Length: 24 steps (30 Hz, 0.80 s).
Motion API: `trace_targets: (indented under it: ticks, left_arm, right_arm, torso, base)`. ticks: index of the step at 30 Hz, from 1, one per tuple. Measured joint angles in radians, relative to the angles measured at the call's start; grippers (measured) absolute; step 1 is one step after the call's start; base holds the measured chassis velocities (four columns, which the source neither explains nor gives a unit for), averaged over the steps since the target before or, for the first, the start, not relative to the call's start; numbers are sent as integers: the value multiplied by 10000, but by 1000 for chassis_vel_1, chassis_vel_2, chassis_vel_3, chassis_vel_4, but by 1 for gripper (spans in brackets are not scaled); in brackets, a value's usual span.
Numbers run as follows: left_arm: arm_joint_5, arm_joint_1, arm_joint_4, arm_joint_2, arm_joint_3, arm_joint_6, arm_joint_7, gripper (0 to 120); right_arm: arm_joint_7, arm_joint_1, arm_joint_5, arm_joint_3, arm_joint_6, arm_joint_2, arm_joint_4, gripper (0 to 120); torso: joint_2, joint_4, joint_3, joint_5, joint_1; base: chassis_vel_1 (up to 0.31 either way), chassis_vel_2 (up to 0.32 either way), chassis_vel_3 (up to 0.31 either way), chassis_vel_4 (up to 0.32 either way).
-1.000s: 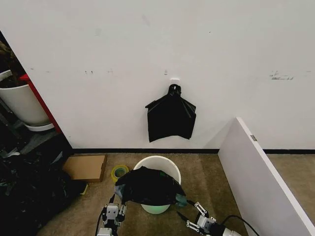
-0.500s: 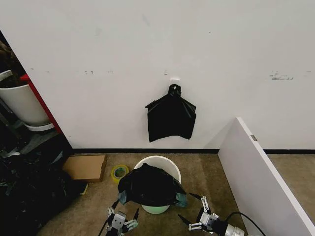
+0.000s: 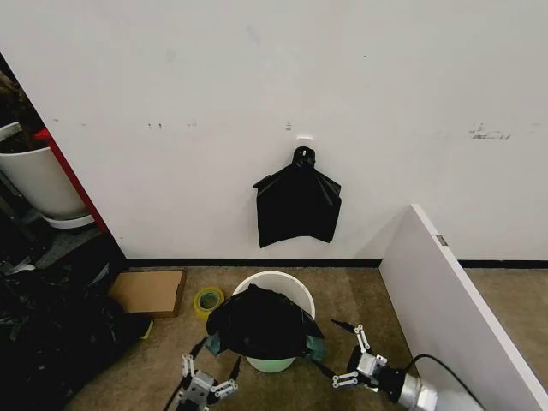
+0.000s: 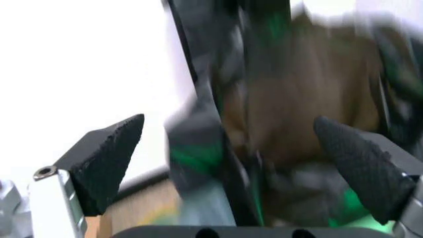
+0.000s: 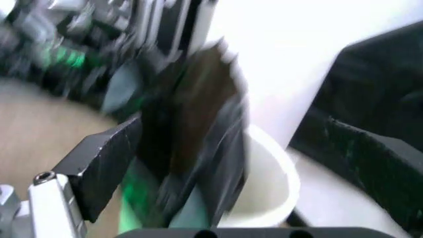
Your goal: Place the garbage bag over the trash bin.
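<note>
Both grippers have let go and backed off. A second ago the left gripper and right gripper were already about half open at the near corners of the garbage bag; now both sit clear of it with jaws spread wide, nothing between the fingers. The right one has pulled further out toward the white partition.

The bag sits draped over the front of the white trash bin, on the floor by the wall just below the bundle of black bags hung there. Back rim of the bin is bare, so the bag looks like it covers only part of the mouth.

My read: the release leaves the bag resting on the bin unaided, but not seated all round. Task looks mostly done, not clean. Thin plastic could slip off the near edge.
</note>
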Motion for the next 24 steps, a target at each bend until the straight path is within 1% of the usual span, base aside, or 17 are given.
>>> trace_targets:
  ticks: [1, 2, 3, 4, 5, 6, 7, 8, 9, 11, 13, 14, 16, 18, 20, 24]
  left_arm:
    - [-133, -71, 28, -89, -96, -441, 135, 100]
    - [-337, -153, 35, -199, -160, -950, 312, 100]
    - [-507, -193, 33, -295, -180, -1252, 478, 100]
    - [-934, -239, 0, -466, -188, -1712, 900, 100]
    - [-1279, -275, -58, -580, -178, -2047, 1283, 100]
    - [-1279, -275, -58, -580, -178, -2047, 1283, 100]
    - [-1728, -328, -122, -739, -172, -2413, 1889, 100]
    - [-2026, -391, -154, -888, -171, -2687, 2458, 100]
    - [-2173, -430, -167, -994, -175, -2821, 2800, 100]
    - [-2290, -455, -175, -1150, -174, -2911, 3125, 100]
    - [-2301, -455, -175, -1238, -163, -2923, 3193, 100]
    - [-2301, -455, -175, -1238, -163, -2923, 3193, 100]
    - [-2299, -448, -175, -1270, -208, -2930, 3188, 100]
    - [-2292, -428, -174, -1278, -288, -2953, 3164, 100]
    - [-2278, -398, -175, -1288, -368, -3003, 3138, 100]
    - [-2261, -363, -176, -1356, -462, -3067, 3102, 100]
  right_arm:
    - [336, 62, 385, -98, -227, -2, 252, 100]
    - [1094, 159, 694, -296, -565, 12, 558, 100]
    - [1915, 271, 859, -483, -953, 48, 808, 100]
    - [3355, 530, 1084, -799, -1937, 143, 1186, 100]
    - [4145, 730, 1286, -995, -2690, 181, 1366, 100]
    - [4145, 730, 1286, -995, -2690, 181, 1366, 100]
    - [5038, 1083, 1606, -1289, -3807, 178, 1585, 100]
    - [5581, 1476, 1898, -1573, -4854, 121, 1716, 100]
    - [5802, 1819, 2132, -1780, -5649, 74, 1757, 100]
    - [5954, 2600, 2631, -2118, -7309, 33, 1763, 100]
    - [5936, 3396, 3101, -2341, -9171, 54, 1763, 100]
    - [5936, 3396, 3101, -2341, -9171, 54, 1763, 100]
    - [5607, 4177, 3561, -2427, -11127, 157, 1753, 100]
    - [5065, 4754, 3865, -2433, -12633, 327, 1629, 100]
    - [4532, 5221, 3827, -2489, -13509, 540, 1350, 100]
    - [3994, 5713, 3151, -2792, -13757, 881, 762, 100]
  torso:
    - [0, 0, 0, 2, 0]
    - [0, 0, 0, 3, 0]
    - [0, 0, 0, 2, 0]
    - [0, 4, 0, 1, 0]
    - [0, 4, 0, 3, 0]
    - [0, 4, 0, 3, 0]
    - [0, 1, 0, 6, 0]
    - [0, 1, 0, 3, 0]
    - [0, 2, 0, 1, 0]
    - [0, 1, 1, 3, 0]
    - [0, 4, 1, 2, 0]
    - [0, 4, 1, 2, 0]
    - [0, 3, 1, 3, 0]
    - [0, 4, 1, -1, 0]
    - [0, 3, 1, 3, 0]
    - [0, 4, 1, 3, 0]
  base:
    - [0, 0, 0, 0]
    - [0, 0, 0, 0]
    - [0, 0, 0, 0]
    - [0, 0, 0, 0]
    - [0, 0, 0, 0]
    - [0, 0, 0, 0]
    - [0, 0, 0, 0]
    - [0, 0, 0, 0]
    - [0, 0, 0, 0]
    - [0, 0, 0, 0]
    - [0, 0, 0, 0]
    - [0, 0, 0, 0]
    - [0, 0, 0, 0]
    - [0, 0, 0, 0]
    - [0, 0, 0, 0]
    - [0, 0, 0, 0]
